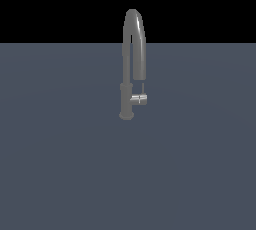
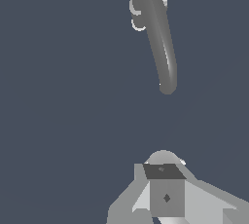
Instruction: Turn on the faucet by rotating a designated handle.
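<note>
Grey faucet (image 2: 163,43) (clear of fingers (image 2: 165,189))

Tall dark grey metal gooseneck faucet (image 1: 128,64): dark grey all over, with a paler grey sheen along the curved spout; in the wrist view (image 2: 158,33) it shows the same grey with a light streak down its length.
Short shiny silver cylinder handle (image 1: 139,99): bright silver with a white highlight band, lighter than the column; its thin rod lever is a duller grey.
Flat slate-blue bench (image 1: 60,164): plain, even blue-grey, no pattern.
Background above the bench: solid black.
Pale grey blocky gripper (image 2: 165,196): light grey faces, with a darker grey square face bearing a small dark diamond mark, and a near-black top panel.
</note>
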